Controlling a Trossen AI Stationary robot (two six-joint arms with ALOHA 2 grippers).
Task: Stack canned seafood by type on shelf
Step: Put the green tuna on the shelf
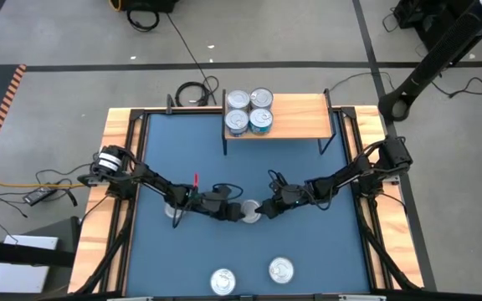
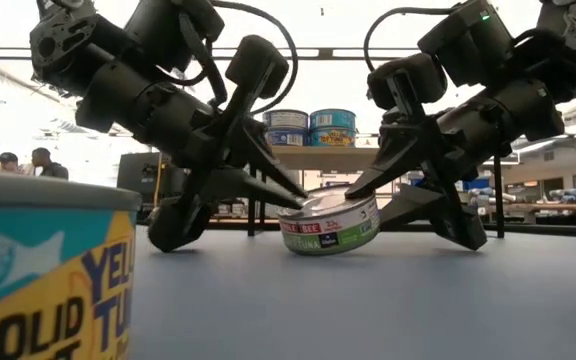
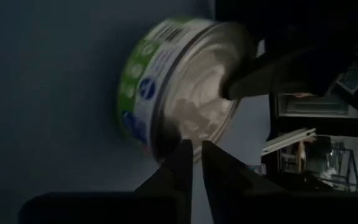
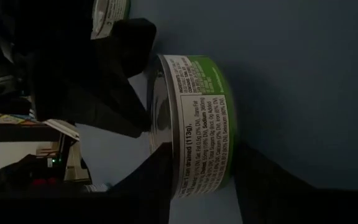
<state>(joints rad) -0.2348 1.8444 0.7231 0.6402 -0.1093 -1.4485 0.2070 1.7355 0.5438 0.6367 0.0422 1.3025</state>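
Both arms met over the middle of the blue surface [image 1: 308, 251], well clear of its wooden edges, with bare room all around them. Between them sat a flat round tin [image 2: 330, 224] with a green and white side label and a shiny silver lid, tilted so one side lifted off the surface. The left claw [image 2: 293, 197] had its fingers almost together, a thin slit between them, their tips at the tin's lid rim; whether they gripped it I could not tell. The right claw [image 2: 363, 195] stood spread across the tin, one finger over the lid and the other against its underside, though how firmly it held was unclear from where I stood. At the far edge the light-wood shelf [image 1: 299, 113] on thin black legs carried four tins [image 1: 249, 110] crowded on its left end, at least some with teal-blue labels, leaving its right half bare. Near the front edge two more tins [image 1: 252, 275] lay flat and apart from each other, lids up. Another tin [image 1: 174, 210] lay partly hidden under the left arm. Closest to the front, a tin with a yellow and teal label [image 2: 48, 270] stood upright.
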